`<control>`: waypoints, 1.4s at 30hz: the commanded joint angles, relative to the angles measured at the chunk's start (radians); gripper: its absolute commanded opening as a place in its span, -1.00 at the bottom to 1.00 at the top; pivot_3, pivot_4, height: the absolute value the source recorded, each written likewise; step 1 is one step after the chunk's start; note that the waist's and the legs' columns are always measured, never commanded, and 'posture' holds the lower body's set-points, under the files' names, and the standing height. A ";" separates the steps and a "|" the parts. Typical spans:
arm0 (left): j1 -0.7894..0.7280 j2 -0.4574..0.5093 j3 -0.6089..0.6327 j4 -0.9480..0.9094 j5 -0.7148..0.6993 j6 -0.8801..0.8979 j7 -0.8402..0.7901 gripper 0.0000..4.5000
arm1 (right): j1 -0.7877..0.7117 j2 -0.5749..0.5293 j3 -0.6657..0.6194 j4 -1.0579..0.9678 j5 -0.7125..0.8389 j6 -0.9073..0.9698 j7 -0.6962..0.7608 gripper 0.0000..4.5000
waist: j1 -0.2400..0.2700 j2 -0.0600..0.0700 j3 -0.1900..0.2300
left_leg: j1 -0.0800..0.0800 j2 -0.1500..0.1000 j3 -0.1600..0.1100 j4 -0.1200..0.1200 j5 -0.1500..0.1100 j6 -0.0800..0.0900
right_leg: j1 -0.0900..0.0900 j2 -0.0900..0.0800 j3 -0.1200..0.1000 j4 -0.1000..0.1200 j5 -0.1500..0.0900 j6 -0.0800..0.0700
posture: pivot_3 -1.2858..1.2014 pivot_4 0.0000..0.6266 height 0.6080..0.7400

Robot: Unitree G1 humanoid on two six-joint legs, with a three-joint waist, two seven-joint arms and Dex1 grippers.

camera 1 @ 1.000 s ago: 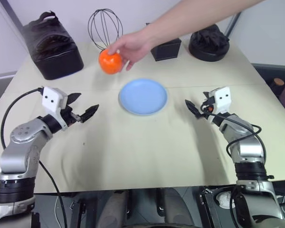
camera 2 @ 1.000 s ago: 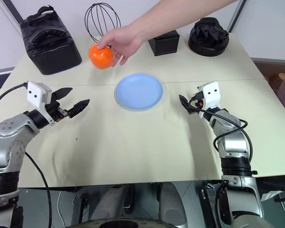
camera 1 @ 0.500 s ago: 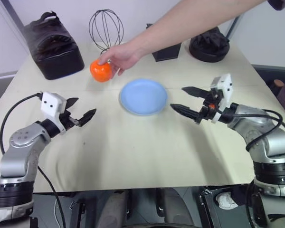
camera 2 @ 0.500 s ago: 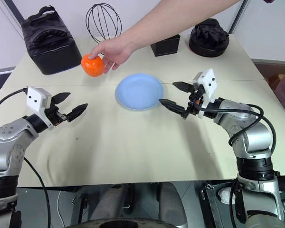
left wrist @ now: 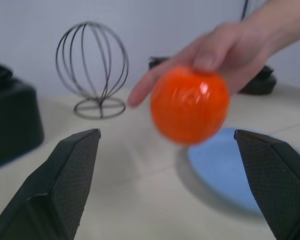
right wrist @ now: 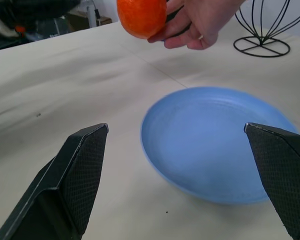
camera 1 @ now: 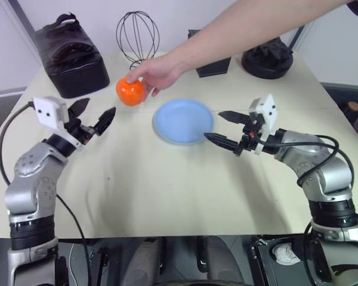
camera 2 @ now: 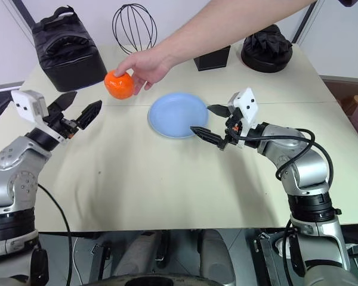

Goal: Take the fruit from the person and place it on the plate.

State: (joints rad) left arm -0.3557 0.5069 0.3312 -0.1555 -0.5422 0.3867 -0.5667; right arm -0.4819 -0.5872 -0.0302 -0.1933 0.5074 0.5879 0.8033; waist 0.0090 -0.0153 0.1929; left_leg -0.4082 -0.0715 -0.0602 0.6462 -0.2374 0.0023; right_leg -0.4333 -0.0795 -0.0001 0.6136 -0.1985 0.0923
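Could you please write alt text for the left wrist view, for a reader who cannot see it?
A person's bare hand holds a small round bright orange fruit in the air beyond the open left gripper, whose two black fingers frame it. Behind are a round light blue plate, a black wire globe-shaped stand and a cream table.

Looks like a lab test bench I'm at; plain beige table (camera 1: 167, 196) by bare white walls; props lined up at back: wire stand (camera 1: 138, 36), black bag (camera 1: 71, 56), black box (camera 1: 213, 62).
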 commanded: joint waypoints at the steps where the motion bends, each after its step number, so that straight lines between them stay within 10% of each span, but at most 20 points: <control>1: -0.054 -0.008 -0.037 0.012 0.011 -0.034 -0.019 1.00 | -0.029 0.010 -0.002 -0.010 -0.011 -0.026 -0.006 0.98 | 0.002 0.000 0.000 | 0.000 0.000 0.000 0.000 0.000 0.000 | 0.000 0.000 0.000 0.000 0.000 0.000 | 0.03 -0.52 1.00; 17: -0.256 -0.075 -0.150 0.285 0.113 -0.177 -0.078 1.00 | 0.001 0.016 -0.014 -0.040 -0.019 -0.023 -0.048 0.98 | 0.002 0.000 0.000 | 0.000 0.000 0.000 0.001 0.000 0.000 | 0.000 0.001 0.000 0.000 0.000 0.000 | 0.03 -0.52 1.00; 22: -0.260 -0.083 -0.141 0.293 0.101 -0.187 -0.092 0.39 | 0.009 0.016 -0.020 -0.042 -0.020 -0.030 -0.061 1.00 | 0.002 0.000 0.000 | 0.000 0.000 0.000 0.000 0.000 0.000 | 0.000 0.001 0.000 0.000 0.000 0.000 | 0.03 -0.52 1.00; 32: -0.289 -0.061 -0.220 0.325 0.165 -0.165 -0.131 0.38 | 0.016 0.021 -0.013 -0.032 -0.020 -0.043 -0.071 1.00 | 0.003 0.000 0.000 | 0.000 0.000 0.000 0.000 0.000 0.000 | 0.000 0.001 0.000 0.000 0.000 0.000 | 0.03 -0.52 1.00; 42: -0.621 -0.171 -0.402 0.857 0.362 -0.341 -0.261 0.38 | 0.050 0.062 -0.010 -0.044 -0.037 -0.066 -0.112 1.00 | 0.004 0.000 0.000 | 0.000 -0.001 0.000 0.001 0.000 0.001 | 0.001 0.002 -0.002 0.000 0.000 0.001 | 0.03 -0.52 1.00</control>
State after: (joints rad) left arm -0.9513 0.3381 -0.0594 0.6345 -0.2149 0.1027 -0.8111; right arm -0.4361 -0.5283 -0.0160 -0.1963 0.4739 0.5437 0.7039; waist 0.0126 -0.0156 0.1930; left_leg -0.4083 -0.0729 -0.0601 0.6475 -0.2376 0.0035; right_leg -0.4320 -0.0772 -0.0018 0.6134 -0.1983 0.0933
